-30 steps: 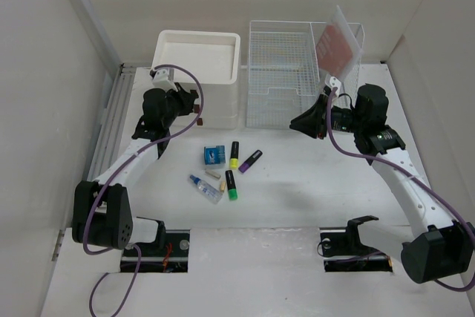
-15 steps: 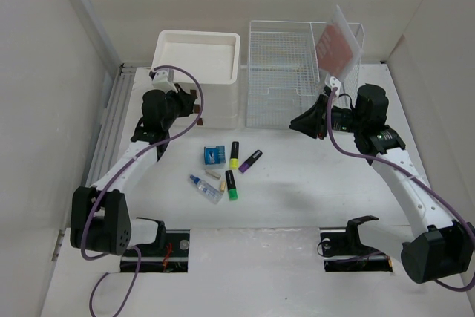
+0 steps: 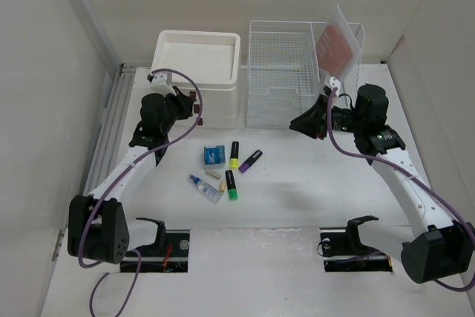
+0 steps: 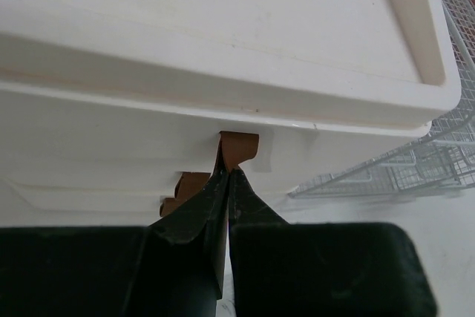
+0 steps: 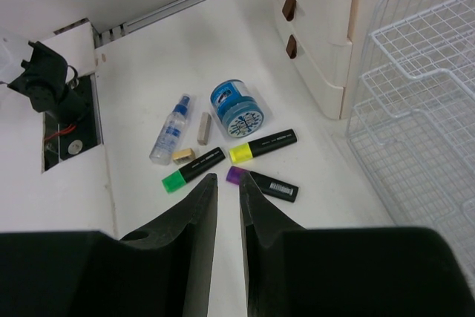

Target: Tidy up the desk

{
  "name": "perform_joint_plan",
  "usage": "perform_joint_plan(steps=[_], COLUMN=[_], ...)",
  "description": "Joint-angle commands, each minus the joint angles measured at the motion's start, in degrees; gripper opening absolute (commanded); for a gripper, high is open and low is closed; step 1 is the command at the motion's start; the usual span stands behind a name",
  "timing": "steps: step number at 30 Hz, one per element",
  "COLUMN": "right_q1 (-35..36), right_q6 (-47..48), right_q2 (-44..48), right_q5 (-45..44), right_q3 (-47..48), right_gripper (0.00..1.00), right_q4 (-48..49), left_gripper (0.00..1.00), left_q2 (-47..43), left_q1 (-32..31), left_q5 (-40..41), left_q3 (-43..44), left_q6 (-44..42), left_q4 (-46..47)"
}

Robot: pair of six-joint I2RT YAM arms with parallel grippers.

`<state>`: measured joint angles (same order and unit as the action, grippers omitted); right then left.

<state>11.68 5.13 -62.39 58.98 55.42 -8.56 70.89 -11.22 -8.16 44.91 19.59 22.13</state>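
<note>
The white desk carries a small heap at its middle: a blue tub, yellow, purple and green highlighters, and a clear spray bottle. My left gripper is at the front of the cream drawer box. In the left wrist view it is shut on the top drawer's brown handle tab. My right gripper hovers above the desk in front of the wire rack. Its fingers stand slightly open, with nothing between them, to the right of the purple highlighter.
A clear holder with a red card leans in the rack's right end. A grey rail runs along the desk's left edge. Two more brown handles show lower on the drawer box. A small tan eraser lies by the bottle.
The left arm's elbow and lower links have shifted slightly left while its gripper stays at the drawer front. The right arm has not moved.
</note>
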Motion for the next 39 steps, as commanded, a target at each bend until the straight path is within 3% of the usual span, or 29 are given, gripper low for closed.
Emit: perform_joint_plan(steps=[1, 25, 39], right_q1=[-0.34, -0.34, -0.34], right_q6=[0.41, 0.41, 0.41], right_q2=[0.6, 0.6, 0.6], right_q5=[2.02, 2.54, 2.54], right_q3=[0.39, 0.39, 0.39], right_gripper=[0.23, 0.23, 0.23], right_q4=[1.97, 1.97, 1.97], left_gripper=[0.0, 0.0, 0.0], left_q2=[-3.74, -16.39, -21.76], left_q1=[-0.47, -0.99, -2.05], left_q5=[1.22, 1.75, 0.6], left_q3=[-0.96, -9.83, -10.54], left_q6=[0.36, 5.72, 8.62], left_q4=[0.38, -6.93, -10.7])
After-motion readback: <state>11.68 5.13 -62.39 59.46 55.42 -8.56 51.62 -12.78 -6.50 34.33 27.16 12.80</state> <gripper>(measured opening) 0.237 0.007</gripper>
